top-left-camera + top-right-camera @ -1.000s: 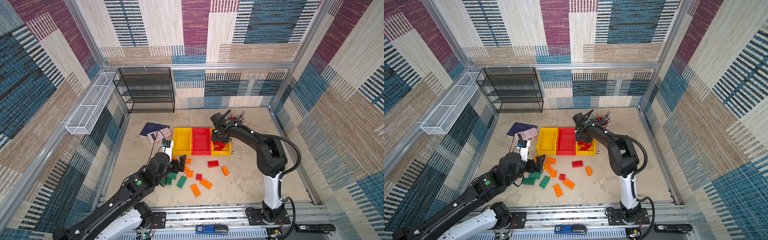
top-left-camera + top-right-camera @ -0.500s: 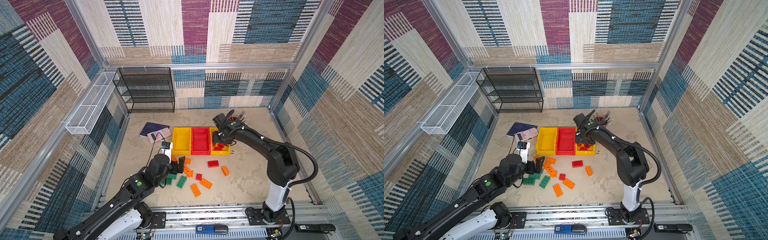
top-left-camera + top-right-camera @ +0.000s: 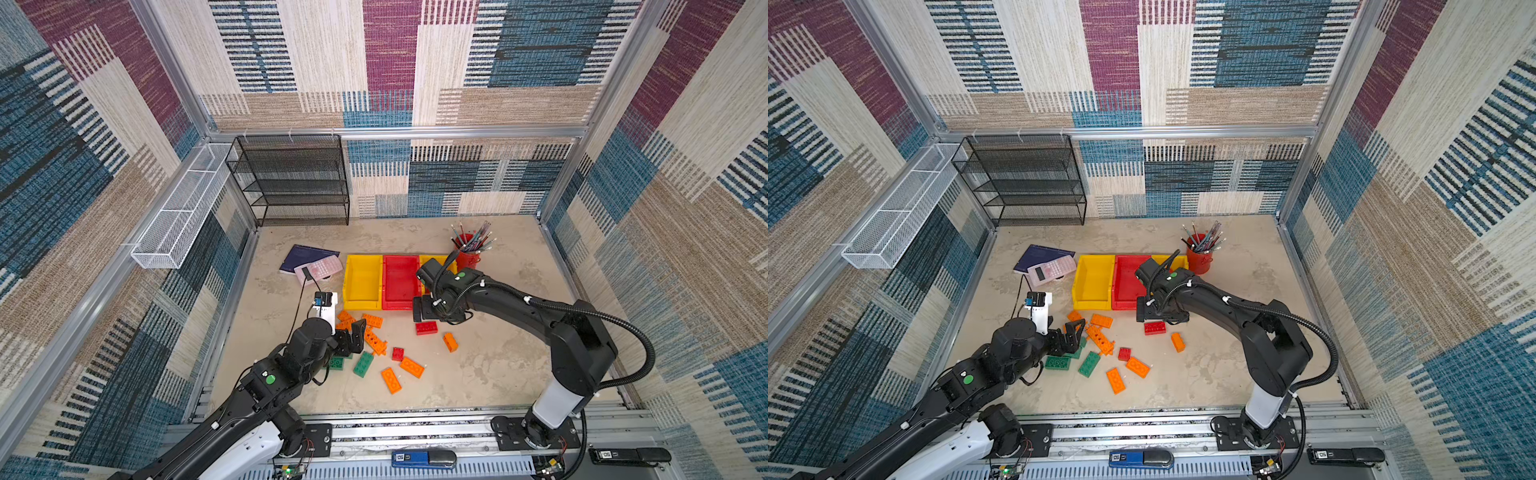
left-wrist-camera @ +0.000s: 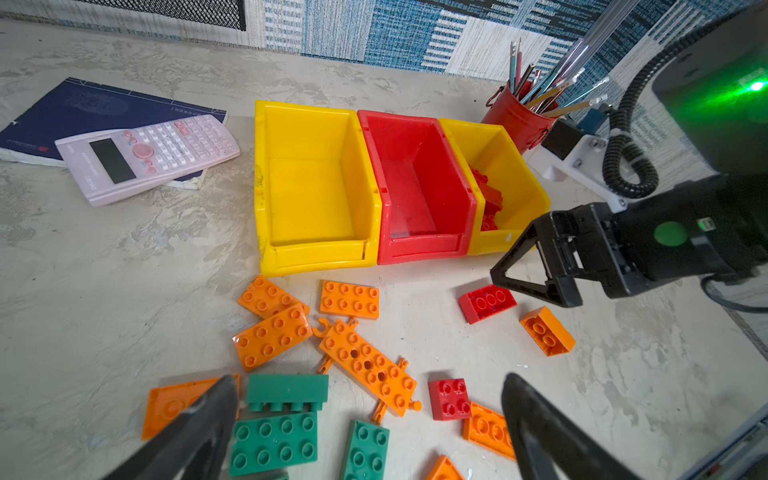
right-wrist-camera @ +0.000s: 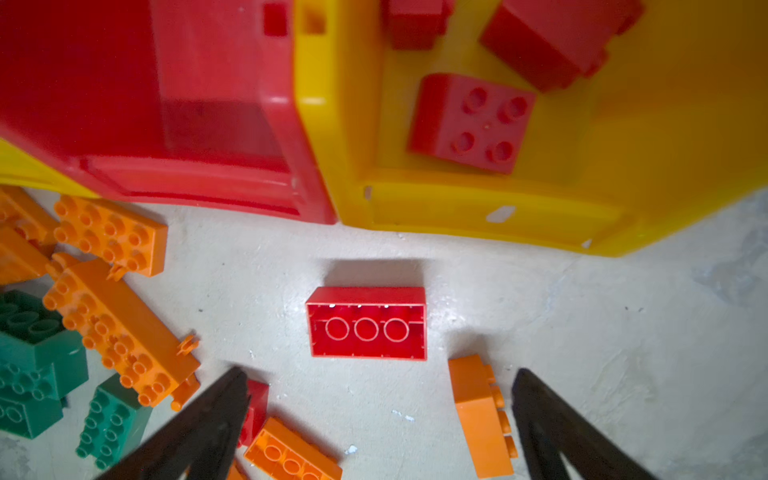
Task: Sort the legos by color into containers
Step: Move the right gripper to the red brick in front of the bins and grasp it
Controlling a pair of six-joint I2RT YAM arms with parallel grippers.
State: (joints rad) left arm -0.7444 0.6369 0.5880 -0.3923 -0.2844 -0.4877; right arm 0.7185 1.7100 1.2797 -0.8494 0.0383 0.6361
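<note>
Three containers stand side by side: a yellow bin [image 3: 362, 282], a red bin [image 3: 401, 280] and a second yellow bin [image 5: 478, 208] holding red legos [image 5: 471, 122]. My right gripper [image 3: 424, 311] [image 5: 380, 372] hangs open just in front of that bin, above an upturned red brick [image 5: 366, 328] [image 3: 427, 328]. An orange brick [image 5: 478, 411] lies on its side near one finger. My left gripper [image 3: 353, 334] [image 4: 369, 380] is open and empty over a heap of orange plates [image 4: 365, 365] and green bricks [image 4: 272, 442]. A small red square brick [image 4: 449, 399] lies among them.
A red pencil cup [image 3: 467, 253] stands behind the right yellow bin. A pink calculator [image 3: 318, 268] lies on a dark notebook [image 3: 305, 255] left of the bins. A black mesh shelf [image 3: 291, 183] and a white wire basket [image 3: 178, 212] are at the back left.
My right gripper has come forward from over the right yellow bin to the table in front of it, and its jaws have opened wide. The left arm has barely moved.
</note>
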